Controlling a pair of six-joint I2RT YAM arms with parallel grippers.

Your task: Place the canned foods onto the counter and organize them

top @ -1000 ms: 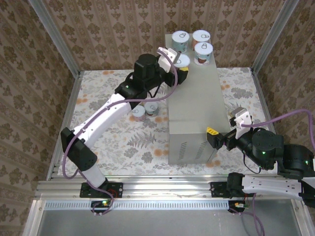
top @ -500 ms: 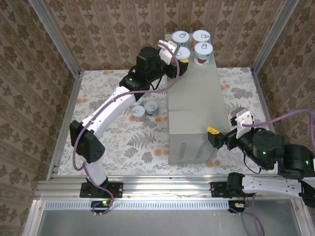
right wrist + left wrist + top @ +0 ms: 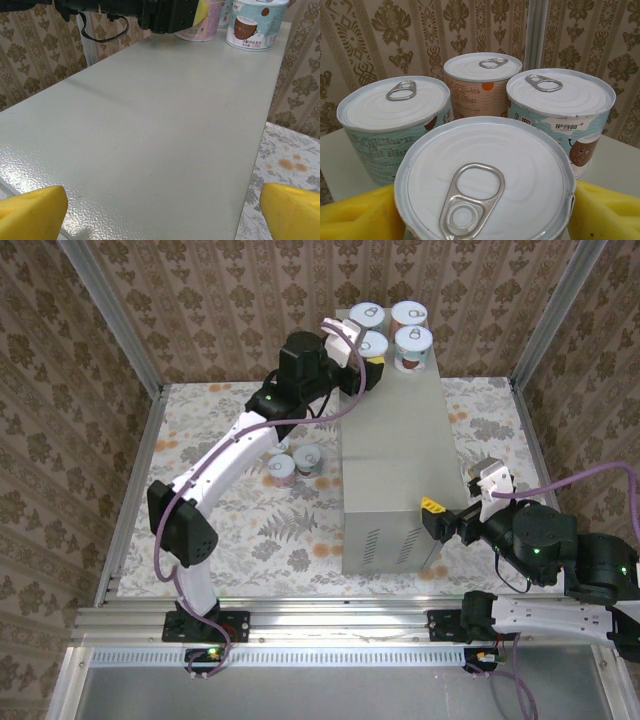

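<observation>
The counter (image 3: pixel 395 470) runs lengthwise away from the arm bases, and most of its flat top is bare. The patterned floor (image 3: pixel 230 530) spreads to its left.

At the counter's far end stand 3 cans (image 3: pixel 409 313), upright and close together. The left gripper (image 3: pixel 368 358) reaches to that end and is clenched on a 4th can (image 3: pixel 485 170). That can is upright, lid up, with the yellow pads (image 3: pixel 357 220) pressed to either side. In the right wrist view it looks to be resting on the counter top or just above it; I cannot tell which. It sits just beside the 3, on their near-left side.

Another 3 cans (image 3: pixel 283 470) stand close together on the floor, just left of the counter and under the left arm. They are well apart from the right gripper (image 3: pixel 440 520), which hangs released, jaws wide, at the counter's near end.

The placing step looks nearly done, with 4 of 7 up. The group lies straight beyond the held can along the gripper's reach. So the jaws should part sideways, then back out toward the near-left. The floor cans lie on the left arm's side, so that arm is nearer.
</observation>
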